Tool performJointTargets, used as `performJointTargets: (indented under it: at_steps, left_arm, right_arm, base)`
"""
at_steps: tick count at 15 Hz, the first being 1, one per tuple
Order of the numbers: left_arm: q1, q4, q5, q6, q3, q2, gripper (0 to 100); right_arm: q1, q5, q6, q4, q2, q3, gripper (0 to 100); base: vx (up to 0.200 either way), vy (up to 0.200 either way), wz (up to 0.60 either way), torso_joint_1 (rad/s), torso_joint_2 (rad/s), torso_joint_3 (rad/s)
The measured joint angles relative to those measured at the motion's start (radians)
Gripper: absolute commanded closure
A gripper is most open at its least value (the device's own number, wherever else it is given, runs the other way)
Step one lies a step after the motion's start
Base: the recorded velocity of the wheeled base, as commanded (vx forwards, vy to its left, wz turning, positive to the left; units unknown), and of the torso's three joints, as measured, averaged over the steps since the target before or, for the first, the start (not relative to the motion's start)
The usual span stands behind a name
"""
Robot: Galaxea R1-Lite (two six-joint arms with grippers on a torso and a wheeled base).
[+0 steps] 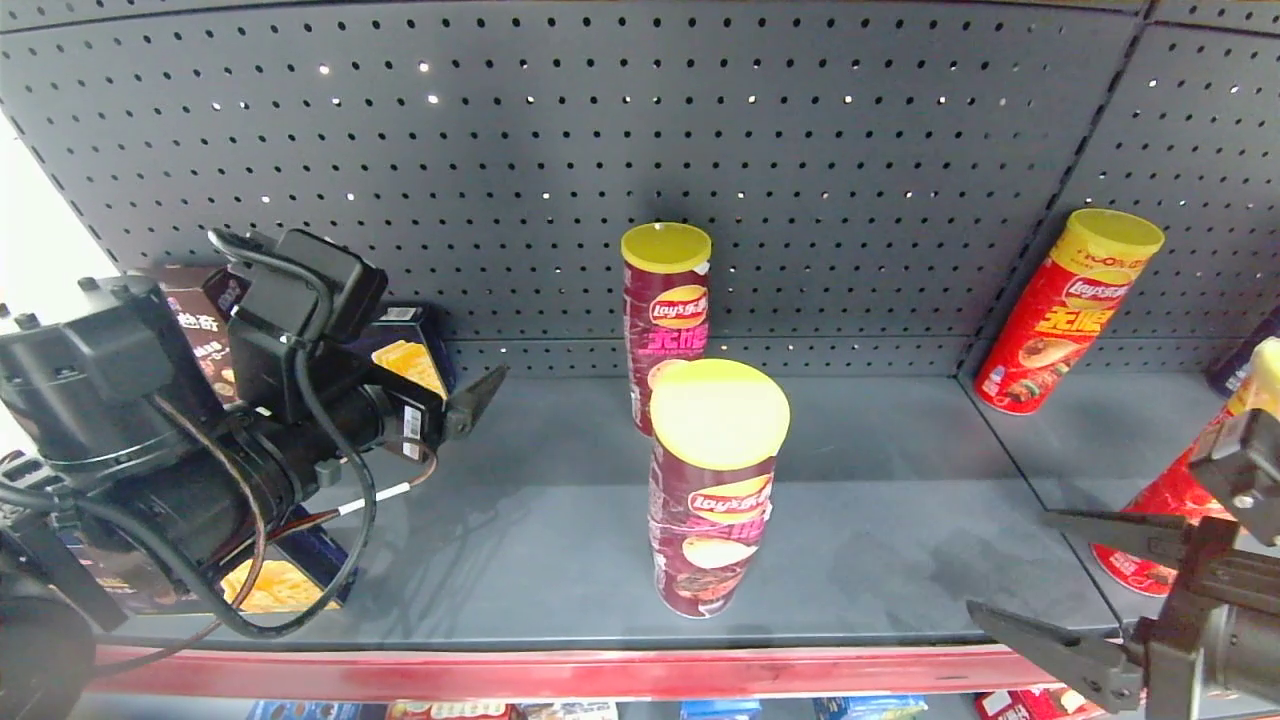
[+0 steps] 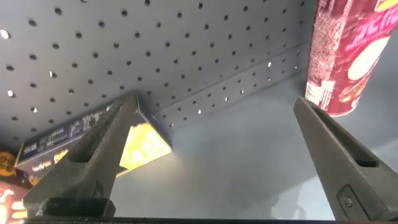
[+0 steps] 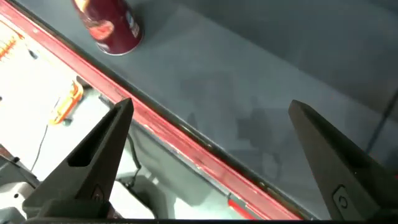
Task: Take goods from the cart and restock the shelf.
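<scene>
The left gripper (image 2: 214, 104) hangs over the left part of the shelf (image 1: 880, 540), jaws spread wide and holding nothing, aimed to the right along the shelf. Just left of it, against the perforated back panel (image 1: 500, 150), leans a dark cracker box (image 1: 410, 355). A second cracker box (image 1: 275, 585) lies nearer, at the shelf's front edge.

The right gripper (image 1: 1015, 565) is at the near right, by the shelf's red front rail (image 1: 600, 672), also wide open and empty.

Two maroon chip cans stand upright with yellow lids mid-shelf. The far maroon can (image 1: 665, 320) is close to the back panel, and the near maroon can (image 1: 712, 490) is in front of it, toward the front edge, the two apart.

The far maroon can lies to the right of the left gripper, roughly in line with its open jaws. The near maroon can lies left of the right gripper and farther in. Their long axes are vertical, so a sideways grasp would suit either.

The left arm looks nearer the far can and the right arm nearer the near one. With both grippers empty, reaching for a can already on the shelf seems the likely next step.

In the right bay, one red can (image 1: 1065, 310) leans on the back panel and another (image 1: 1165, 510) stands nearer.
</scene>
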Motion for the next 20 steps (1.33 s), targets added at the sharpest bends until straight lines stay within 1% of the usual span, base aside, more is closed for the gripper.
performJointTargets:
  at_steps: [7, 13, 20]
  left_arm:
    - [-0.005, -0.001, -0.002, 0.002, 0.001, -0.005, 0]
    - [-0.004, -0.001, -0.003, 0.004, -0.002, -0.006, 0]
    - [-0.002, -0.001, -0.004, 0.004, -0.007, -0.005, 0]
  right_arm:
    - [0.111, -0.064, -0.001, -0.011, 0.227, -0.155, 0]
    - [0.154, -0.088, -0.002, -0.011, 0.378, -0.267, 0]
    - [0.171, -0.09, -0.004, -0.018, 0.484, -0.336, 0]
  base:
    - [0.0, 0.0, 0.0, 0.0, 0.0, 0.0]
    - [0.0, 0.0, 0.0, 0.0, 0.0, 0.0]
    - [0.0, 0.0, 0.0, 0.0, 0.0, 0.0]
